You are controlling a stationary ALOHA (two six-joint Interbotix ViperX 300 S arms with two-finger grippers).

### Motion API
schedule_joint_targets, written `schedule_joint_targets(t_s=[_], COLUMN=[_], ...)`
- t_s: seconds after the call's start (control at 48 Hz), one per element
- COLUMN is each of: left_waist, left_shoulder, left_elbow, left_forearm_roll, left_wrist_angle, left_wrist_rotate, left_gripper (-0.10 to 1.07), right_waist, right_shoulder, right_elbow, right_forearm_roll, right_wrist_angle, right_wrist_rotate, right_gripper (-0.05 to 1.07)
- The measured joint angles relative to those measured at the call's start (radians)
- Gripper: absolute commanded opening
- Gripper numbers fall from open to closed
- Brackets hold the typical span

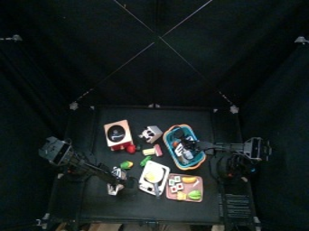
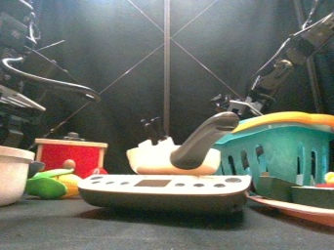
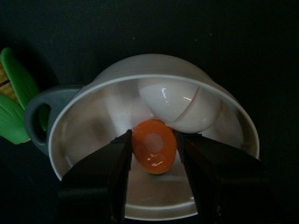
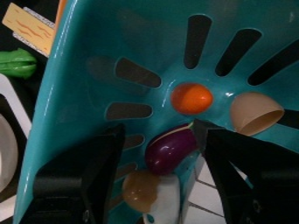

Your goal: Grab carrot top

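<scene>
Now left gripper jaws wide, straddling carrot in pot, unheld; centre, close gently; egg at 1 o'clock.

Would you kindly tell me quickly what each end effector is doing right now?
Left end effector: open, jaws either side of the carrot in the white bowl.
Right end effector: open over the teal basket, holding nothing.

carrot flanked by jaws, contact perhaps unclear
</scene>
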Motion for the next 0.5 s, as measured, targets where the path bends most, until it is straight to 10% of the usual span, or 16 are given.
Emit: schedule_joint_targets(t_s=[0.5], left_waist=[0.002], left_shoulder=[-0.063], left_elbow=[-0.074], left_forearm_roll=[0.044], left_wrist_angle=[0.084], left_wrist_rotate=[-0.005], left_gripper=[0.73], right_waist=[0.000], right_shoulder=[0.000], right_elbow=[0.000], right_forearm_roll=[-0.006], right_wrist_angle=[-0.002], right_wrist_rotate=[-0.008], right_gripper=[0.95])
